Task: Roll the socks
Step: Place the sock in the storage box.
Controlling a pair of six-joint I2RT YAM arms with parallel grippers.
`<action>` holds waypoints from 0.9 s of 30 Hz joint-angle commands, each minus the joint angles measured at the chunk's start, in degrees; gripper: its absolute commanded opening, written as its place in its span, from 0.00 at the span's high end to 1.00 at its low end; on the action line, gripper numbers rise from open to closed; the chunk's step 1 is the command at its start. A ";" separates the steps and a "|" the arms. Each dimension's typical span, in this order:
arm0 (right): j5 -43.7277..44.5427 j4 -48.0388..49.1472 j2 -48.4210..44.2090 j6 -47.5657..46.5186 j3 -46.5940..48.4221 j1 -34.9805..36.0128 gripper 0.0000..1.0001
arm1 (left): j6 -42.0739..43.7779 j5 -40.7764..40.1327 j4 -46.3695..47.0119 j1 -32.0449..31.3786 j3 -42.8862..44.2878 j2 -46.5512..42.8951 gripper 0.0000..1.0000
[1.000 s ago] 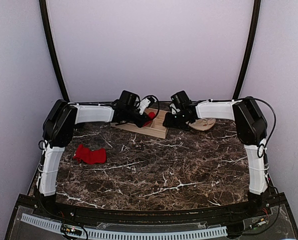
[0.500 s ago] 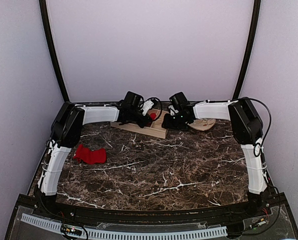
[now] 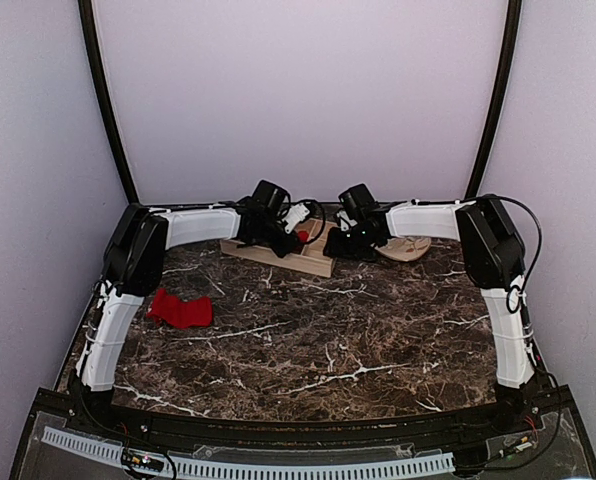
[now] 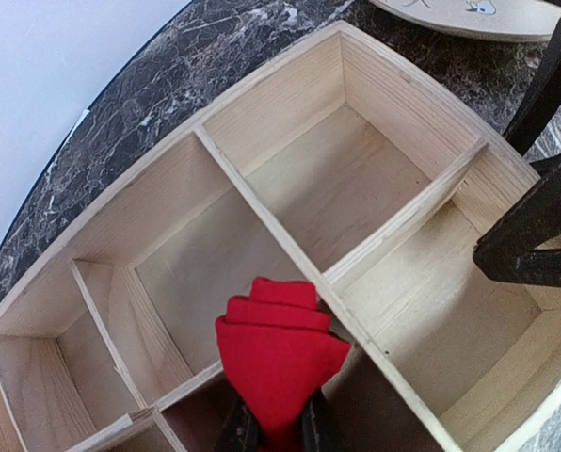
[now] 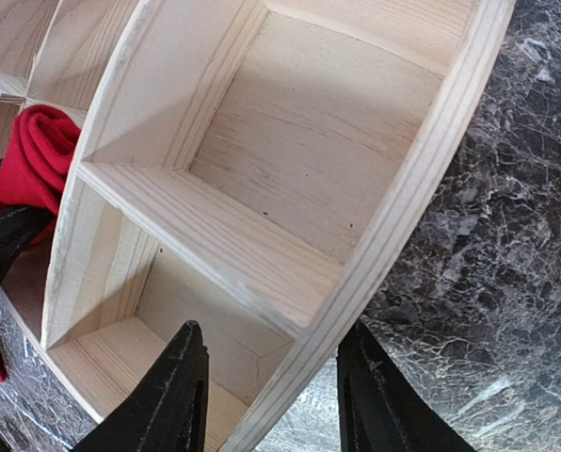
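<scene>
A rolled red sock [image 4: 280, 350] is pinched in my left gripper [image 4: 279, 428], which is shut on it. It hangs just above the crossing of the dividers in the wooden divided box [image 4: 290, 141]. In the top view the left gripper [image 3: 296, 232] is over the box [image 3: 278, 255]. My right gripper [image 5: 271, 386] is open and straddles the box's outer wall [image 5: 403, 212], one finger inside a corner compartment and one outside; it also shows in the top view [image 3: 344, 240]. The rolled sock [image 5: 34, 155] shows at the left of the right wrist view. A second red sock [image 3: 180, 310] lies flat on the table's left side.
A tan oval dish [image 3: 406, 248] lies right of the box by the back wall. The dark marble table [image 3: 338, 340] stretches in front of the box. All the box compartments I can see hold nothing.
Both grippers have come down a little. The left gripper has lowered the rolled sock slightly over the box. The right gripper has shifted slightly left at the box's end.
</scene>
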 commanded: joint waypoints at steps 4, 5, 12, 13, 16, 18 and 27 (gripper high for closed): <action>0.39 -1.53 0.98 -0.39 1.85 -0.50 0.57 | 2.83 -3.75 -14.98 -1.56 9.02 3.69 1.00; 0.32 -1.50 1.00 -0.38 1.85 -0.48 0.57 | 3.05 -3.73 -16.60 -1.64 10.85 4.68 1.00; 0.71 -2.20 1.05 -0.70 2.57 -0.47 0.57 | 2.36 -3.71 -20.23 -1.74 14.48 7.76 1.00; 0.73 -2.44 1.14 -0.72 2.76 -0.50 0.56 | 2.22 -3.72 -21.00 -1.71 15.00 8.14 1.00; 0.61 -2.73 1.57 -0.81 3.14 -0.50 0.57 | 1.55 -2.67 -22.64 -1.80 16.17 9.24 1.00; 0.56 -2.91 1.89 -0.81 3.25 -0.50 0.57 | 1.34 -2.36 -24.37 -1.88 16.94 10.04 1.00; 1.21 -1.65 0.80 -0.10 1.52 -0.47 0.57 | -1.16 -0.42 -28.72 -2.03 18.05 11.50 1.00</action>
